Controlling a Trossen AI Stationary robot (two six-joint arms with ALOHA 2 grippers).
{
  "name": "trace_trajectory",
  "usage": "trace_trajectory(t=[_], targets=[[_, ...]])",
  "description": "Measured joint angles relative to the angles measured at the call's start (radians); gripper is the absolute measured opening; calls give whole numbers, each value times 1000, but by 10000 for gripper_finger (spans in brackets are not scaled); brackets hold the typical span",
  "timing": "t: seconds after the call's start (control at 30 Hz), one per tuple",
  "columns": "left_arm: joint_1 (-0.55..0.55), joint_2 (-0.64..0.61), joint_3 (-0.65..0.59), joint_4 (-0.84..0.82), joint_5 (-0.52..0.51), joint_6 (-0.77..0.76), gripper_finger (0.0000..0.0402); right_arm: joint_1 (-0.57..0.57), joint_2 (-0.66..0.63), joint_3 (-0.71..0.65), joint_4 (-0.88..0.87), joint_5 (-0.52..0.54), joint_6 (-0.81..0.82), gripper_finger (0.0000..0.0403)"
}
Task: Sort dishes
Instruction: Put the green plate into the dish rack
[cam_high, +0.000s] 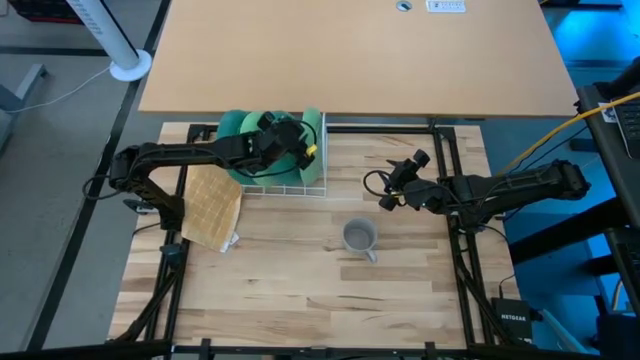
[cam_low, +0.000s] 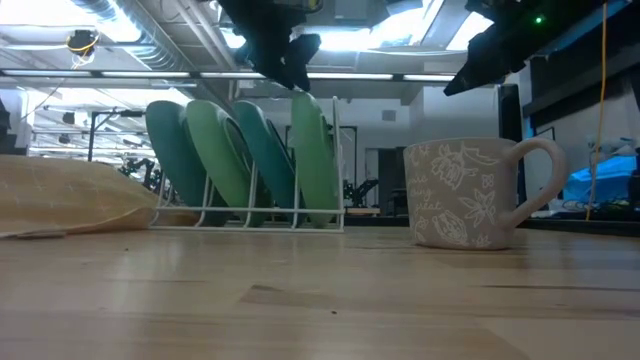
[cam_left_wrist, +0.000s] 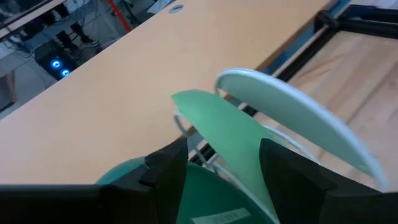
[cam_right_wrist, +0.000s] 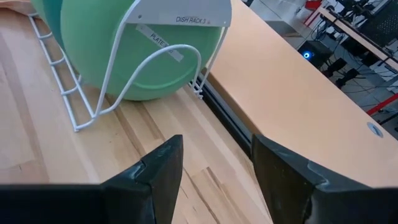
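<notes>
Four round flat plates in dark teal and lighter green (cam_low: 245, 160) stood on edge in the white wire rack (cam_high: 300, 186) near the far edge of the pale wooden surface (cam_high: 300, 300), slotted upright so each kept its own gap. The left gripper (cam_high: 300, 140) hovered above them, jaws wide and empty. The right gripper (cam_high: 385, 195), jaws likewise wide, hung just beside the rack; the small grey flower-patterned mug (cam_high: 359, 237) stood mid-surface, apparently the last dish unsorted, and the tan waffle-textured cloth (cam_high: 211, 205) lay towards the left edge.

- Green round plates (cam_low: 240, 160) stand upright in white wire rack (cam_high: 290, 186) — table's far side.
- Tan waffle-textured cloth (cam_high: 212, 206) just left of rack.
- Grey handled mug (cam_high: 359, 237) nearer, right of cloth — apart from rack.
</notes>
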Motion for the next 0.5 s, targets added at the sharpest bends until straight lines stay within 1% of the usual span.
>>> trace_trajectory(t=[0.23, 0.5], targets=[[57, -3, 2, -5, 1, -1, 191, 0, 0, 0, -1, -1, 0, 195], [69, -5, 6, -57, 1, -50, 191, 0, 0, 0, -2, -2, 0, 195]])
